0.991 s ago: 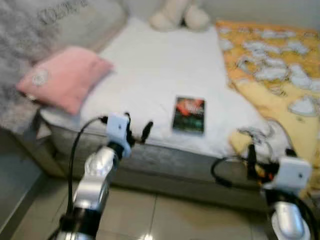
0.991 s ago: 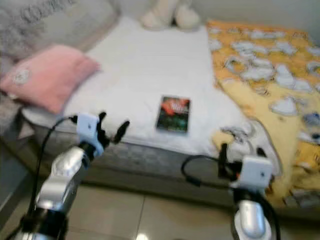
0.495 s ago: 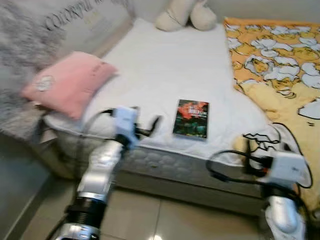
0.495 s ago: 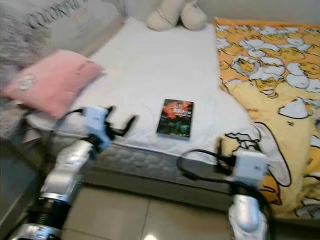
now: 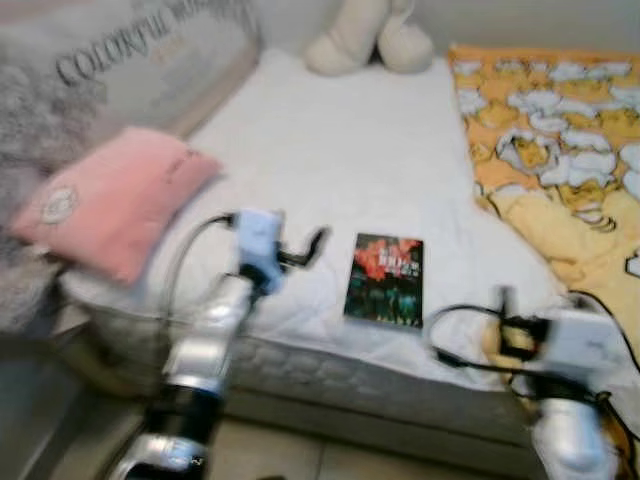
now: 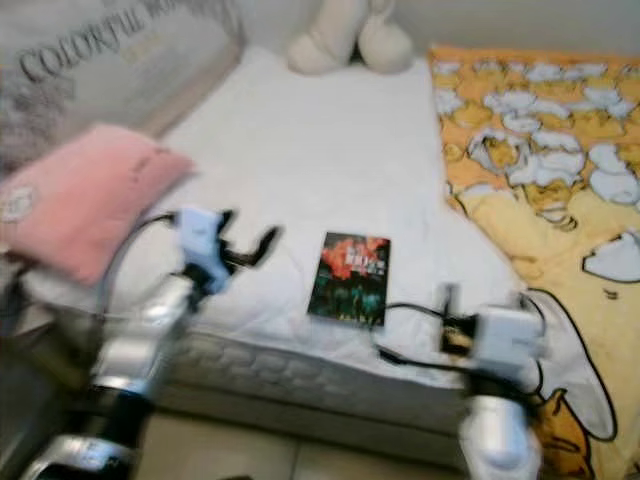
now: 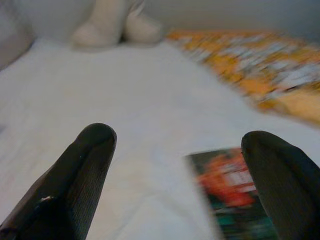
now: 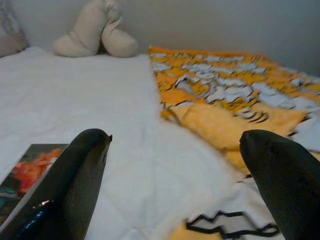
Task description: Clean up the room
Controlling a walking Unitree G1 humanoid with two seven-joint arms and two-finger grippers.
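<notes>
Left eye view showed me a book (image 5: 384, 279) lying on the bed (image 5: 340, 150), between my left gripper (image 5: 300, 250) and right gripper (image 5: 505, 325), both spread apart.

Book (image 5: 384, 279) flat on white bed (image 5: 340, 160), pink pillow (image 5: 110, 200) left; left gripper (image 5: 300, 250) just beside book

— What's on the bed (image 5: 350, 150), counted?
— One book (image 5: 384, 279), one pink pillow (image 5: 110, 200), one cream plush toy (image 5: 368, 38), one yellow patterned blanket (image 5: 560, 150).
— And the robot's hands?
— Two: the left hand (image 5: 300, 250) and the right hand (image 5: 515, 325).
</notes>
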